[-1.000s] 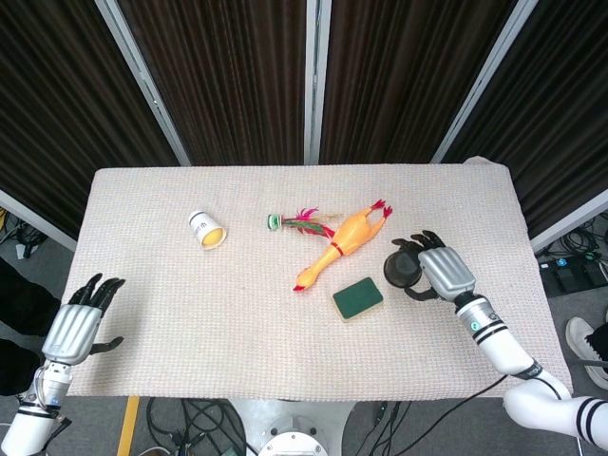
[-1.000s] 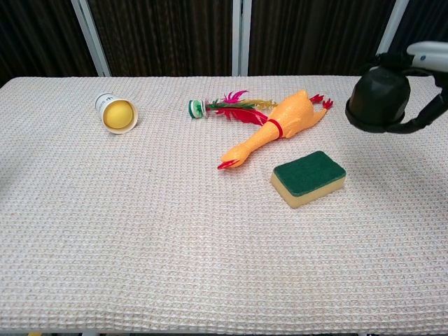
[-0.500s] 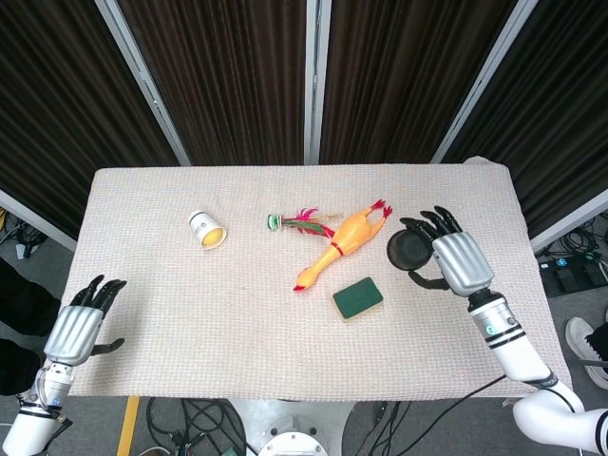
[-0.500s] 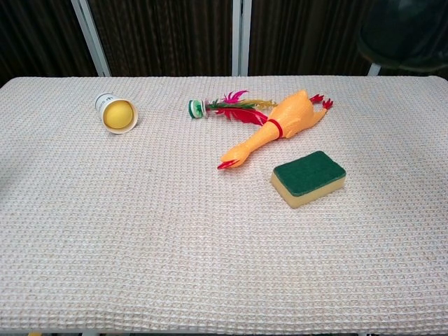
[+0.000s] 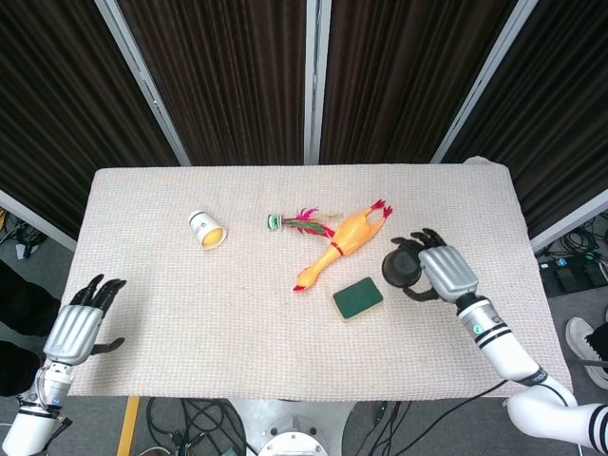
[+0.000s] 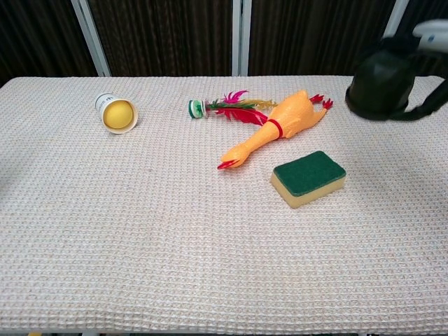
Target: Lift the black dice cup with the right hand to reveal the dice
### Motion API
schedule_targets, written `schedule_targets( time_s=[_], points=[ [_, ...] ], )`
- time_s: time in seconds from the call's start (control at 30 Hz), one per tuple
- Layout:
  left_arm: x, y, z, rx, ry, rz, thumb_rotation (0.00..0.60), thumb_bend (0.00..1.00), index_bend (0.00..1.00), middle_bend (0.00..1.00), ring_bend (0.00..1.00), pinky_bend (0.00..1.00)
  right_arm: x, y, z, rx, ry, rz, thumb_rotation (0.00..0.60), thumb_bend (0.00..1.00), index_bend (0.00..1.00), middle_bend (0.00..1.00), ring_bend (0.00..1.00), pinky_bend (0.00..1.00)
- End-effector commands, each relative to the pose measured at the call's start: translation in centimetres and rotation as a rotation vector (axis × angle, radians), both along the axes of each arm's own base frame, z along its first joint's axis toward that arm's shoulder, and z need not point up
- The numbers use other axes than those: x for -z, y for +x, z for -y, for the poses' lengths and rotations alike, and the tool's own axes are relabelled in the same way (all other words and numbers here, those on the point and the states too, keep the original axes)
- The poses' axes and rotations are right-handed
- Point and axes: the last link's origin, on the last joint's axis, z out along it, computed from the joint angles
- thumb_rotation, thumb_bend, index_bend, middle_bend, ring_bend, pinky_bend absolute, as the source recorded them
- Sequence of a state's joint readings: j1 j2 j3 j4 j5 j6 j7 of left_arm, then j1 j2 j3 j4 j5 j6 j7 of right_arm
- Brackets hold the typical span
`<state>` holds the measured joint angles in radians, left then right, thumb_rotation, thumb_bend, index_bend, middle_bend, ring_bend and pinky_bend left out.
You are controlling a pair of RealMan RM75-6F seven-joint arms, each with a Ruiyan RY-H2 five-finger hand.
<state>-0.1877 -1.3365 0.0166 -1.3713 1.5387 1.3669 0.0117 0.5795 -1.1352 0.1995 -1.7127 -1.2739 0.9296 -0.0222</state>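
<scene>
Above table (image 6: pixel 140 231): right hand (image 5: pixel 445 273) grips black dice cup (image 6: pixel 379 89) (raised).

Both hands were built alike: the right hand (image 5: pixel 445 274) and the left hand (image 5: pixel 76 328) each had a ribbed silver-grey plate across the back and slim black fingers (image 5: pixel 99 288). Behind each hand sat a pale wrist section. The right forearm (image 5: pixel 506 353) was white, ringed near the wrist by black bands and a small green light, with more black bands further back.
</scene>
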Motion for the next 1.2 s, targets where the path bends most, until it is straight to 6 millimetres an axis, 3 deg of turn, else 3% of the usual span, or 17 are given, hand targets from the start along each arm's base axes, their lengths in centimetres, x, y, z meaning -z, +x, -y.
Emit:
schedule_targets(
  time_s=[0.03,0.2,0.3,0.4,0.53,0.63,0.77,0.9,0.97,1.07,1.2],
  points=[
    [0.2,0.0,0.0,-0.001,-0.003,0.001,0.6,0.03,0.09,0.11,0.02,0.21,-1.7,0.5,0.1,-0.021,-0.078,0.019,0.6,0.27,0.16,0.41,0.09,0.0],
    [0.3,0.1,-0.3,0.002,-0.005,-0.001,0.6,0.03,0.09,0.11,0.02,0.21,3.6,0.9,-2.8,-0.075,0.12,-0.016,0.6,0.27,0.18,0.41,0.09,0.0],
    [0.4,0.4,-0.4,0.01,-0.007,-0.001,0.6,0.03,0.09,0.11,0.02,0.21,5.2,1.9,-4.0,-0.152,0.166,-0.038,0.6,0.27,0.18,0.41,0.09,0.0],
    [0.4,0.5,-0.4,0.013,-0.008,-0.003,0.6,0.03,0.09,0.11,0.02,0.21,4.5,1.6,-3.0,-0.154,0.089,-0.044,0.6,0.27,0.18,0.42,0.09,0.0],
    [0.3,0.2,-0.2,0.002,-0.006,0.001,0.6,0.03,0.09,0.11,0.02,0.21,1.4,-1.8,0.8,-0.034,-0.127,-0.117,0.6,0.27,0.18,0.42,0.09,0.0],
    [0.3,0.0,0.0,-0.005,-0.004,0.007,0.6,0.03,0.09,0.11,0.02,0.21,-0.5,-4.1,2.6,0.053,-0.262,-0.17,0.6,0.27,0.18,0.42,0.09,0.0],
    [0.4,-0.2,0.1,-0.005,-0.009,0.003,0.6,0.03,0.09,0.11,0.02,0.21,1.5,-3.4,1.3,0.042,-0.169,-0.132,0.6,0.27,0.18,0.42,0.09,0.0],
    [0.5,0.1,-0.2,0.005,-0.008,0.003,0.6,0.03,0.09,0.1,0.02,0.21,5.5,0.2,-2.4,-0.123,0.023,-0.119,0.6,0.27,0.18,0.42,0.09,0.0],
    [0.5,0.2,-0.2,0.006,-0.009,0.003,0.6,0.03,0.09,0.11,0.02,0.21,6.2,1.1,-3.4,-0.176,0.035,-0.122,0.6,0.27,0.18,0.42,0.09,0.0],
    [0.5,0.2,-0.1,0.005,-0.014,0.0,0.6,0.03,0.09,0.11,0.02,0.21,5.1,0.8,-2.8,-0.144,-0.017,-0.092,0.6,0.27,0.18,0.42,0.09,0.0],
    [0.4,0.0,-0.1,-0.001,-0.009,0.004,0.6,0.03,0.09,0.11,0.02,0.21,1.2,-2.6,0.9,0.04,-0.17,-0.057,0.6,0.27,0.18,0.42,0.09,0.0]
  ],
)
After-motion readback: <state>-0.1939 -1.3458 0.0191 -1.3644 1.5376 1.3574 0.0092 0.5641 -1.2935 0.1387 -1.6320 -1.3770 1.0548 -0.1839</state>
